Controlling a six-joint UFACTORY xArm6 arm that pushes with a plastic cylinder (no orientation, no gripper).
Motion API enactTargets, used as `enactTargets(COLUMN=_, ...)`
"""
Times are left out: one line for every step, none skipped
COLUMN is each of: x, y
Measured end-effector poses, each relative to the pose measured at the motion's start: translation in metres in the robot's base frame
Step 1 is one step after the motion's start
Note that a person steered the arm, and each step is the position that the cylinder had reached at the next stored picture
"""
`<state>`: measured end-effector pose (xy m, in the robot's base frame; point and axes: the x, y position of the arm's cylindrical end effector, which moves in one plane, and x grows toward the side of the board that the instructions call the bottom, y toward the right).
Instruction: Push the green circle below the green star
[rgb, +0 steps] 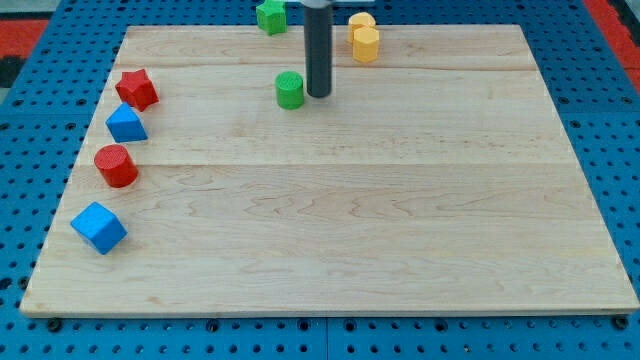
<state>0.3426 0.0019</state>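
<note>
The green circle (290, 89) is a short green cylinder on the wooden board, near the view's top centre. The green star (270, 16) sits above it at the board's top edge, slightly to the left. My rod comes down from the top of the view and my tip (318, 95) rests on the board just right of the green circle, very close to it or touching its right side.
Two yellow blocks (364, 38) stand close together right of the rod near the top edge. Along the left side lie a red star (137, 89), a blue block (126, 124), a red cylinder (116, 165) and a blue cube (99, 227). The wooden board (350, 220) sits on a blue pegboard.
</note>
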Motion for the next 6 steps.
enactTargets(x=-0.002, y=-0.044)
enactTargets(x=-0.049, y=-0.069)
enactTargets(x=-0.055, y=-0.069)
enactTargets(x=-0.038, y=-0.089)
enactTargets(x=-0.071, y=-0.114)
enactTargets(x=-0.115, y=-0.087)
